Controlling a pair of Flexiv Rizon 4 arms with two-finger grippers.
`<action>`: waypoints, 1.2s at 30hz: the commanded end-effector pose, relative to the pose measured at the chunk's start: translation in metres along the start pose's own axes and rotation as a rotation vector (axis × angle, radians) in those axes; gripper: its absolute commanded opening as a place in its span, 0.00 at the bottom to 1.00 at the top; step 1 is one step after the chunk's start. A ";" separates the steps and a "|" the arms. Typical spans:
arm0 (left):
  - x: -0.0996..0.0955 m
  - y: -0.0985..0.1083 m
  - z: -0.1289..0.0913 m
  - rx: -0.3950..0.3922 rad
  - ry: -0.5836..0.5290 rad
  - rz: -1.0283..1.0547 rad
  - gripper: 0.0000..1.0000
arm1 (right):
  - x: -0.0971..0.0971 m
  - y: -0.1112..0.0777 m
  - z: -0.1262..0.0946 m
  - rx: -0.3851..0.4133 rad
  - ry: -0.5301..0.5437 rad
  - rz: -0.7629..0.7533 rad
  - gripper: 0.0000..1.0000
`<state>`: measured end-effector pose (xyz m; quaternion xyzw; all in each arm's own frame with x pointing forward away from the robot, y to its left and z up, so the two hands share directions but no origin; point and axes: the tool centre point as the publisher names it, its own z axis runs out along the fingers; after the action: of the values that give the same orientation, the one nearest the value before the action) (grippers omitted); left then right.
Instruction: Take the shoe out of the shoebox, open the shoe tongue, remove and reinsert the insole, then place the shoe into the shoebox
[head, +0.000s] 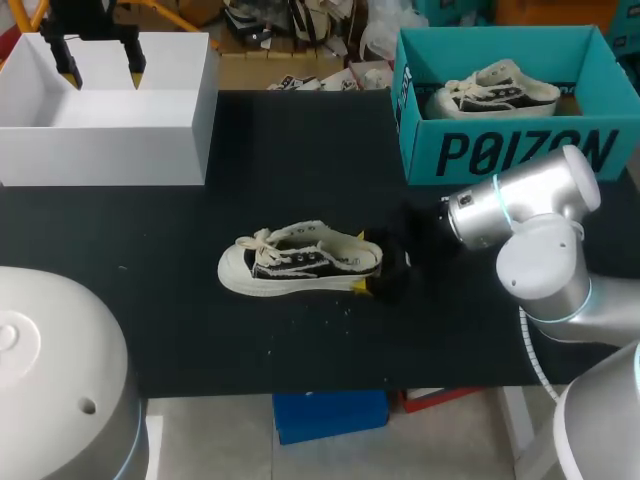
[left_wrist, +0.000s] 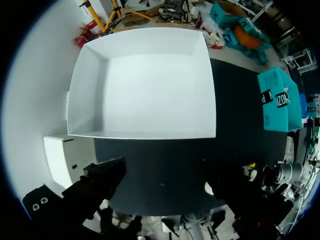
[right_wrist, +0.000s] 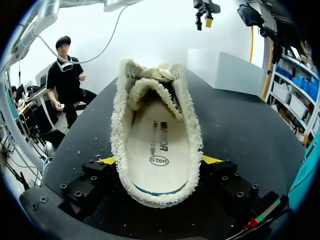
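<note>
**Heel pinch may slip**

Left gripper (head: 101, 68) spread wide, empty, above white open box (head: 100, 150). Cream-and-black frayed canvas sneaker (head: 300, 262) upright mid black table (head: 200, 330), laced, insole (right_wrist: 160, 145) seated. Right gripper (head: 370, 264) clamps its soft heel: thin hold, could twist or crush on lift. Teal cardboard shoebox (head: 520, 150) far right holds another sneaker (head: 492, 90)

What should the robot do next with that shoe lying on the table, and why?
Probably bring the left gripper, open above the white box, over to the tongue of the shoe. The right gripper looks shut on the heel, steadying it, the tongue is not yet folded back, and the insole sits inside.
</note>
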<state>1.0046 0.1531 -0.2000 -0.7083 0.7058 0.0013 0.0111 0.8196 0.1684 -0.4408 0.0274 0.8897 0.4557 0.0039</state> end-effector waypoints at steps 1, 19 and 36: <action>0.022 0.015 -0.012 0.019 -0.056 -0.036 1.00 | -0.001 0.000 0.004 0.001 -0.002 0.002 0.00; 0.089 0.085 -0.025 0.039 0.014 -0.146 1.00 | -0.001 0.000 0.004 0.001 -0.002 0.002 0.00; 0.185 0.139 -0.015 0.083 -0.065 -0.055 1.00 | -0.001 0.000 0.004 0.001 -0.002 0.002 0.00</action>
<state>0.8743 -0.0036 -0.1785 -0.7255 0.6868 -0.0095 0.0429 0.8197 0.1687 -0.4409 0.0274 0.8897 0.4557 0.0040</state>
